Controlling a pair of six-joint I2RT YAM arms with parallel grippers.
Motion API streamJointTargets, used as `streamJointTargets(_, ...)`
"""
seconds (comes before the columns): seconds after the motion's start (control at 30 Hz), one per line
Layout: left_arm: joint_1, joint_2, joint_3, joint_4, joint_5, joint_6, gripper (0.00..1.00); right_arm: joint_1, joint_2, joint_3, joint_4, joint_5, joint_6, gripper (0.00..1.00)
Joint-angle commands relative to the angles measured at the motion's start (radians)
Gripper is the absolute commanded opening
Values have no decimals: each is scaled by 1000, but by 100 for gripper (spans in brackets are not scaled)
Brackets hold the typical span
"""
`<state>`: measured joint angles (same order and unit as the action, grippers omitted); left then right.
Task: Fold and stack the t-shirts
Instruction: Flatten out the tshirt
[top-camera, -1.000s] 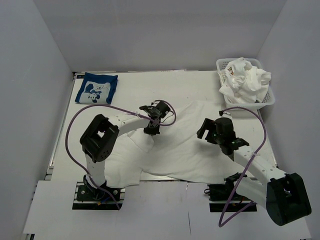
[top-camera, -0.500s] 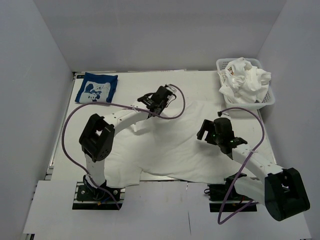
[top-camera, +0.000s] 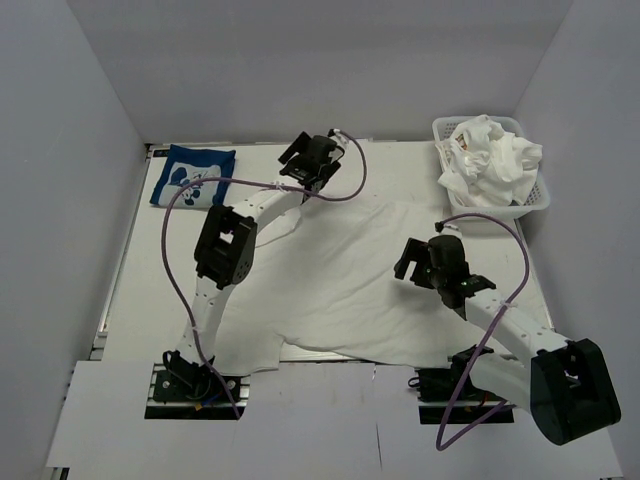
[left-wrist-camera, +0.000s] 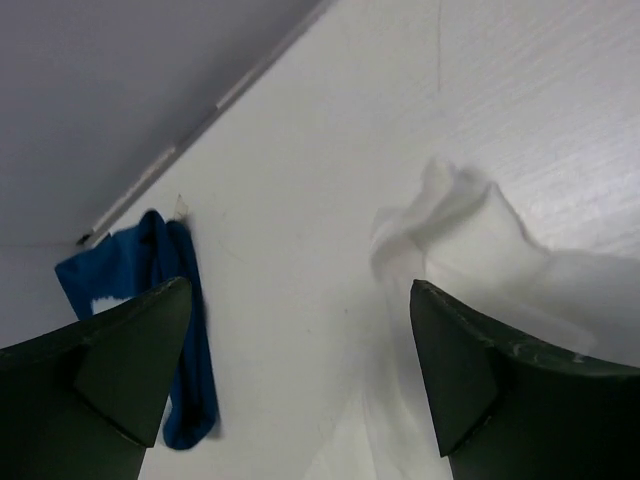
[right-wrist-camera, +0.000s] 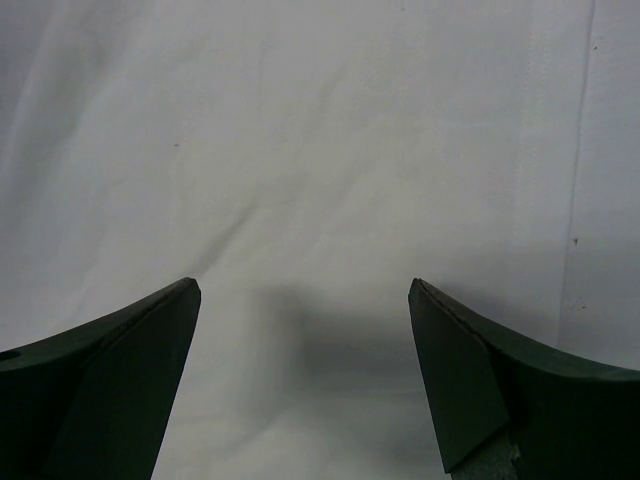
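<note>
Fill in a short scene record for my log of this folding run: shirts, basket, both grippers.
white t-shirt: spread out and wrinkled, not yet folded
navy t-shirt: folded, at the far left corner of the table
basket: far right, holds crumpled white cloth
left gripper: open, empty, by the white t-shirt's bunched far edge
right gripper: open, empty, over the white t-shirt

Soft, even light from above keeps the overhead view bright and sharp, while both wrist views are dimmer, the left gripper (left-wrist-camera: 300, 288) and right gripper (right-wrist-camera: 303, 285) blurred up close, a grey shadow on the white shirt (right-wrist-camera: 320, 150).
</note>
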<state>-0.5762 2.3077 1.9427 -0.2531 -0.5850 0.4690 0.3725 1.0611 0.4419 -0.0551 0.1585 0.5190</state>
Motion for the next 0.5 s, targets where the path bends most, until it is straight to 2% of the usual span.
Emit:
streamJointTargets(0.0, -31, -167, -162, -77, -10, -136, 100, -3, -29, -12, 43, -22, -8, 90)
streamJointTargets(0.13, -53, -321, -431, -26, 28, -162, 100, -3, -18, -17, 43, -36, -10, 90)
streamJointTargets(0.23, -53, -347, -536, -17, 71, -185, 100, -1, 5, -15, 43, -45, -8, 90)
streamJointTargets(0.33, -42, -314, -527, -17, 51, -207, 100, -3, 25, -11, 75, -51, -10, 90)
streamJointTargets(0.47, -33, -226, -439, -38, 63, -216, 100, -3, 51, -8, 84, -54, -13, 90)
